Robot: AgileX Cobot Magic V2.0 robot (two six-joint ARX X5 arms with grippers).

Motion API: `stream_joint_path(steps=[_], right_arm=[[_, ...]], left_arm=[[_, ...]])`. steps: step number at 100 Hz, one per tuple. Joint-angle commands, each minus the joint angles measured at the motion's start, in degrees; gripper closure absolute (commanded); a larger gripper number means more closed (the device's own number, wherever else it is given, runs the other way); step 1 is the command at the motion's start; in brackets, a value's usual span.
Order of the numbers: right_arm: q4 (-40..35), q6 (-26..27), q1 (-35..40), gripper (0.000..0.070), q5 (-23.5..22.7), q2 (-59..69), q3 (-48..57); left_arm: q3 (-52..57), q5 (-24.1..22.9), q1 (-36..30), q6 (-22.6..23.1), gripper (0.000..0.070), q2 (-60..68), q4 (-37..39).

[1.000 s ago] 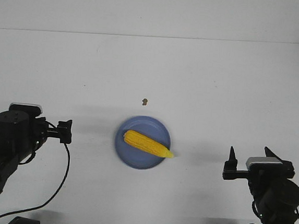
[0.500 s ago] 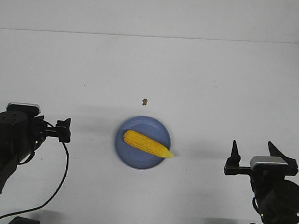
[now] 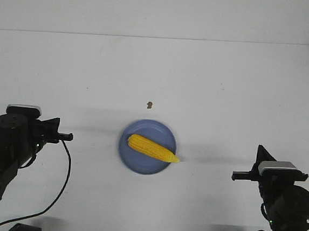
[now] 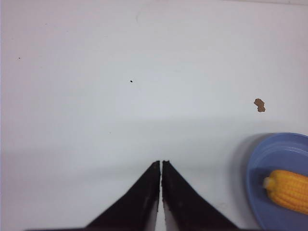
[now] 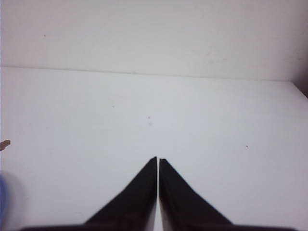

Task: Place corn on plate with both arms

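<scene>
Centrally on the white worktop [image 3: 211, 88], a yellow corn cob [image 3: 152, 148] lies diagonally across a round blue plate [image 3: 135, 158], its pointed tip just past the rim. The left end effector [image 3: 66, 136] and right end effector [image 3: 239, 176] sit well apart from the plate on either side, each with its fingers pressed together and holding nothing. A tiny brown speck [image 3: 150, 104] lies just beyond the plate. Placement looks complete; the next move probably calls only for parking both arms.
</scene>
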Motion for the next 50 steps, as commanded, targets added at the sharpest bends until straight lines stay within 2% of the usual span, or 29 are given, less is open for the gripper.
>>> stream_joint_path(steps=[1,50], right_arm=[[0.5,0.6,0.0,0.0699,0.2,0.1,0.5],[0.5,0.6,0.0,0.0699,0.1,0.1,0.5]], left_arm=[[0.3,-0.2,-0.2,0.7,0.0693,0.2,0.4],[0.3,-0.2,-0.2,0.7,0.0688,0.2,0.8]])
